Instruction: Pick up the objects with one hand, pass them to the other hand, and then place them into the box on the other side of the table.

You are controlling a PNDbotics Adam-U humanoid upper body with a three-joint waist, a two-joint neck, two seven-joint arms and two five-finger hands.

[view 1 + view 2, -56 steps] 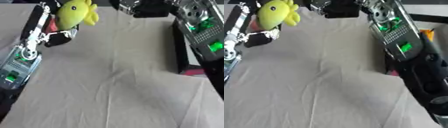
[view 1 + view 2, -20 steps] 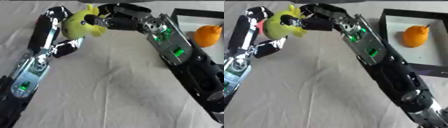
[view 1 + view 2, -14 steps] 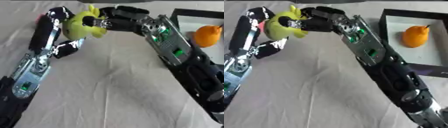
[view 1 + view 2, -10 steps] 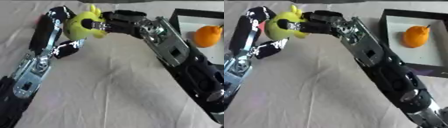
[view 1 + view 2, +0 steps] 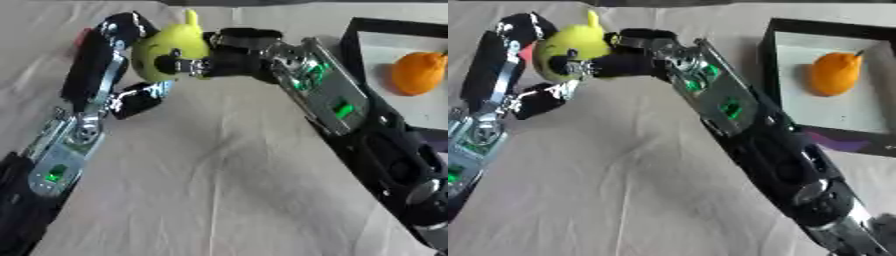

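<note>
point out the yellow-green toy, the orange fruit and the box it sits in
yellow-green toy (image 5: 166, 50), left eye view, on its rounded body
orange fruit (image 5: 835, 74), right eye view, on its middle
box (image 5: 842, 116), right eye view, on its bare pale floor

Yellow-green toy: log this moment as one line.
phase: handover | yellow-green toy between left hand and right hand | box: holds orange fruit

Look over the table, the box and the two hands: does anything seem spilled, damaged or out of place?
Nothing stands out. The yellow-green toy is held off the table between the left hand and the right hand, mid handover. The orange fruit lies inside the box. The cloth is only creased.
</note>
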